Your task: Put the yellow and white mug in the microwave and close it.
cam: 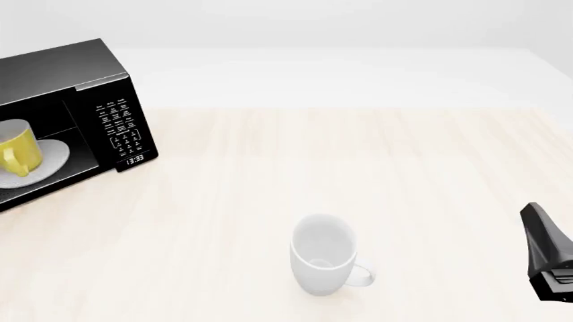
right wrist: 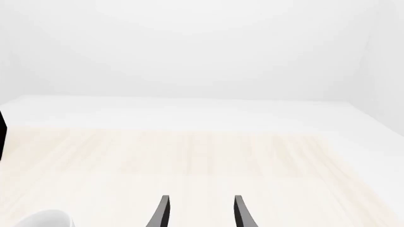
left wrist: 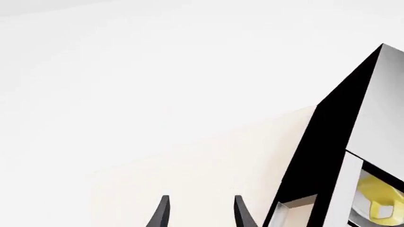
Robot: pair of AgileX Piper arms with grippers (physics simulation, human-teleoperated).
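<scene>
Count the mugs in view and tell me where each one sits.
2. The yellow and white mug stands on the turntable plate inside the microwave; the all-white mug stands upright on the table, near its front-middle. None seem hidden.

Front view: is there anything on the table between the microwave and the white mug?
No. In the front view, only bare table lies between the microwave and the white mug.
</scene>
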